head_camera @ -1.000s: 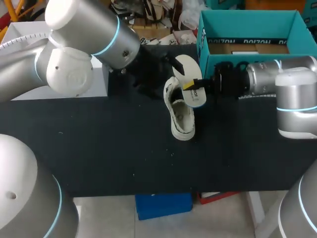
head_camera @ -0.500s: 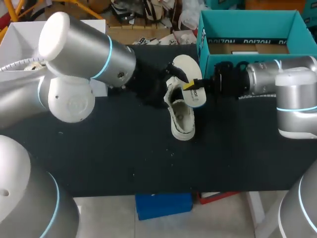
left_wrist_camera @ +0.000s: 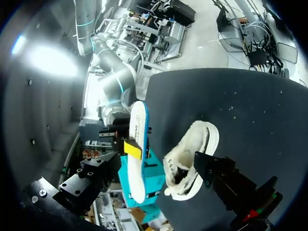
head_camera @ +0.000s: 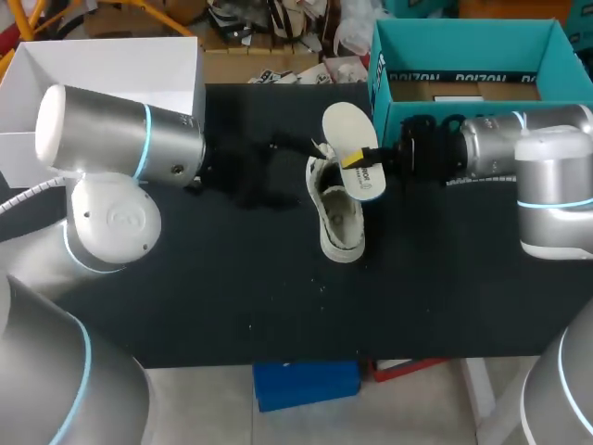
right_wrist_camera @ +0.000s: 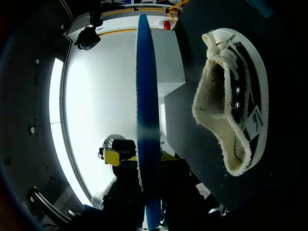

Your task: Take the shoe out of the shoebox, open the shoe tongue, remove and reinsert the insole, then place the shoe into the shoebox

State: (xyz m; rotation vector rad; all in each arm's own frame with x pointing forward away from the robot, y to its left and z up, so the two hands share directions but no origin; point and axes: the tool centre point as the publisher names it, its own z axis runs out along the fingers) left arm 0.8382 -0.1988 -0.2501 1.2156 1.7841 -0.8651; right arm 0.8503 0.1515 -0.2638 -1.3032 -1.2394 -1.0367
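A: What changed in the last 1 sec?
B: The big left arm point(head_camera: 120, 148) pulled back to its own side, away from the shoe point(head_camera: 338, 218). So the left gripper point(left_wrist_camera: 221, 178) wasn't at the shoe any more. It was open.
A: & the right arm point(head_camera: 547, 185)?
B: Didn't move. The right gripper point(head_camera: 355, 162) stayed clamped on the insole point(head_camera: 350, 130), held up just over the shoe's far end.
A: What did that mean?
B: The insole was out, so that step was done. Next job was prob. to put it back in. Nothing held the shoe, so it might slide when pushed.
A: What else was around?
B: The black table point(head_camera: 232, 297). Then a white box point(head_camera: 111, 65) at the far left corner. Then the teal shoebox point(head_camera: 463, 37) behind the right gripper, open, w/ no shoe in it. The shoe lay mid-table w/ its mouth wide open.
A: Anything in the way?
B: Maybe the loose laces point(right_wrist_camera: 214, 48) at the shoe's far end.
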